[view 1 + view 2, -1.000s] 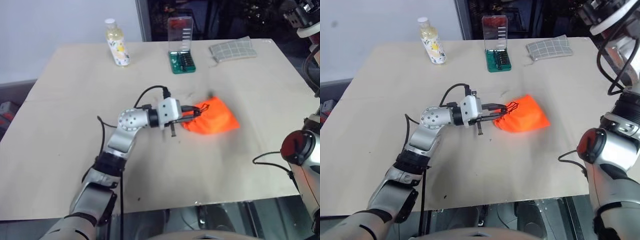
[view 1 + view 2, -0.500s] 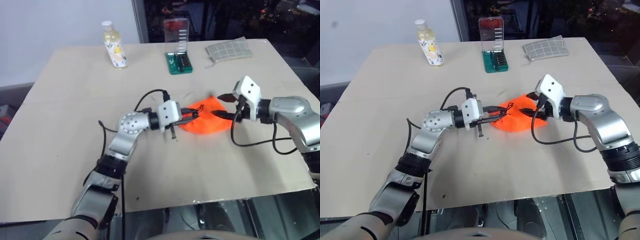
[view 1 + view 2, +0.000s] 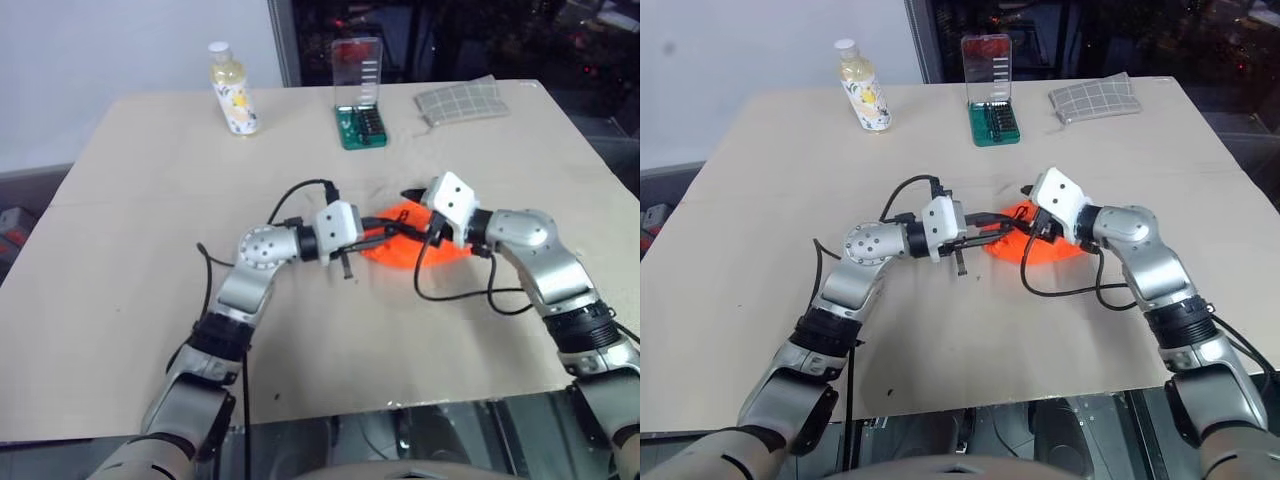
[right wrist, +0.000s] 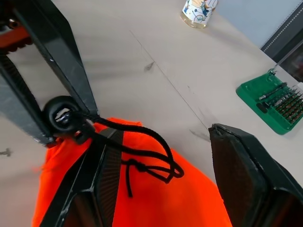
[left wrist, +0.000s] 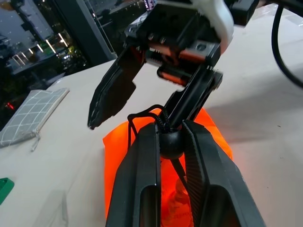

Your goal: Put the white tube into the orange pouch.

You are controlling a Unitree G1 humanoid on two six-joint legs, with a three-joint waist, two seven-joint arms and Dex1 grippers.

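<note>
Fingers of my left gripper [image 5: 171, 142] pinch the round black cord stopper [image 5: 170, 143] at the bright orange fabric drawstring pouch [image 4: 156, 203] mid-table. My right gripper [image 4: 161, 184] stands open over the pouch mouth, one finger [image 4: 102, 177] against the fabric.

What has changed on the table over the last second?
The right arm swung in from the side; its fingers now stand open over the mouth of the orange pouch, facing the left fingers. These kept pinching the pouch's cord bead. Pouch, bottle, green tool case and checked cloth stayed put.
</note>
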